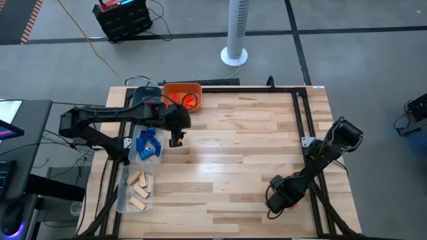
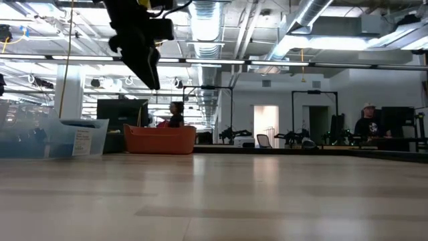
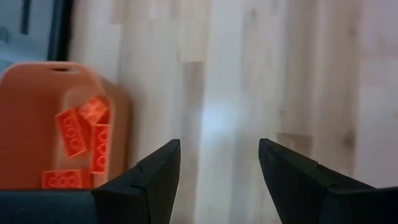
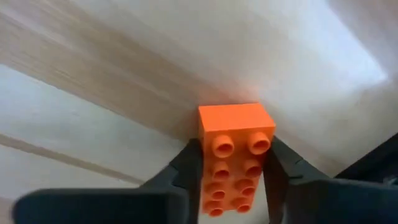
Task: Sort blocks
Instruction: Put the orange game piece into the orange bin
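Note:
An orange block [image 4: 236, 124] lies studs-up on the wooden table near its front right, and my right gripper [image 4: 233, 155] [image 1: 279, 199] is shut on it. My left gripper [image 3: 219, 155] [image 1: 176, 139] hangs open above the table's far left, with nothing between its fingers. It is beside the orange tray [image 1: 181, 95] [image 3: 25, 124], which holds several red-orange blocks [image 3: 81, 134]. Blue blocks [image 1: 148, 143] fill one clear tray at the left edge. Pale wooden blocks [image 1: 139, 189] lie in a second clear tray nearer the front. My right gripper pinches the orange block's two long sides [image 4: 204, 155] between its two fingers, toward one end of the block. The fingers come from above, pointing steeply down, and lie across the block. The block lies flat with its studs up and its underside on the table.
A black frame [image 1: 301, 120] runs along the table's far and right edges. The bare wooden table top [image 1: 233, 153] stretches between the two arms. Beyond the far edge stand a white fan column [image 1: 235, 40] and a black box [image 1: 123, 17]. People show far off in the room.

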You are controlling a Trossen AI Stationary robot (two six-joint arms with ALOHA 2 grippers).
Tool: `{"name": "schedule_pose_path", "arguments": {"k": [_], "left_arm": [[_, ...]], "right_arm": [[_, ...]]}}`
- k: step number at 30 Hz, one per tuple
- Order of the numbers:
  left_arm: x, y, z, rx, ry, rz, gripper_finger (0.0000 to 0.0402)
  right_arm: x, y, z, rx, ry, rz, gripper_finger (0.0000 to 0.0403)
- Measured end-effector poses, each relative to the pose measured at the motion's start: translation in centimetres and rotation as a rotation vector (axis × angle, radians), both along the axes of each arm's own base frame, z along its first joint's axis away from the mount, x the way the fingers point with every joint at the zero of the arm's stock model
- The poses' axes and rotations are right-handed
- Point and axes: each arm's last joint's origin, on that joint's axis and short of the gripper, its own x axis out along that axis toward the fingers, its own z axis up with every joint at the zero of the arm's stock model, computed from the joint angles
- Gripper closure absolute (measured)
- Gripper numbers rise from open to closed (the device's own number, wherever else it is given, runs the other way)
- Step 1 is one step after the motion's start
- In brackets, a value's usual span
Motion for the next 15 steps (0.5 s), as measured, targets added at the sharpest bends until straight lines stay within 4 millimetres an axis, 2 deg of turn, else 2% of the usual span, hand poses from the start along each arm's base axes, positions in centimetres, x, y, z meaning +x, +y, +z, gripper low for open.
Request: {"name": "schedule_pose_path", "arguments": {"k": [3, 5, 9, 15], "left_arm": [[0.1, -1.2, -0.2, -0.024, -0.016, -0.055, 0.0189], [0.1, -2.2, -0.4, -0.019, -0.045, -0.111, 0.0189], [-0.5, -3.8, -1.3, -0.008, -0.159, -0.202, 0.0189], [-0.7, -5.3, -3.4, -0.121, -0.468, -0.307, 0.0189]], "right_arm": [[0.5, -0.6, 0.2, -0.019, -0.047, 0.043, 0.0313], [1.0, -0.9, 0.5, -0.062, -0.111, 0.071, 0.0324], [1.8, -2.1, 1.8, -0.252, -0.316, 0.118, 0.0322], [3.7, -4.6, 4.0, -0.620, -0.649, 0.188, 0.0316]]}}
